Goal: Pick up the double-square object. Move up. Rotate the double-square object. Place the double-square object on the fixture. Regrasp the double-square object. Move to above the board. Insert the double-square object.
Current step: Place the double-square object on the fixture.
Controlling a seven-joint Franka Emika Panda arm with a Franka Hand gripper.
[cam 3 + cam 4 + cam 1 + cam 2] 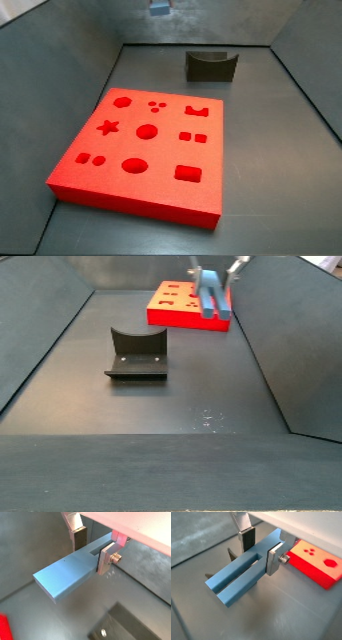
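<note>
We are holding the double-square object [241, 577] clamped between the fingers [272, 559] of our gripper [261, 548], high off the floor in a side view [215, 301], so it can turn freely. The fixture [136, 354] is waiting well below the fingers, the board [147, 150] beyond.

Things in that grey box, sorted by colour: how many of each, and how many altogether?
Red: 1, the board.
Blue: 1, the double-square object, held off the floor in the claw near the board's far end.
Dark grey: 1, the fixture, standing on the floor.
Total: 3
</note>
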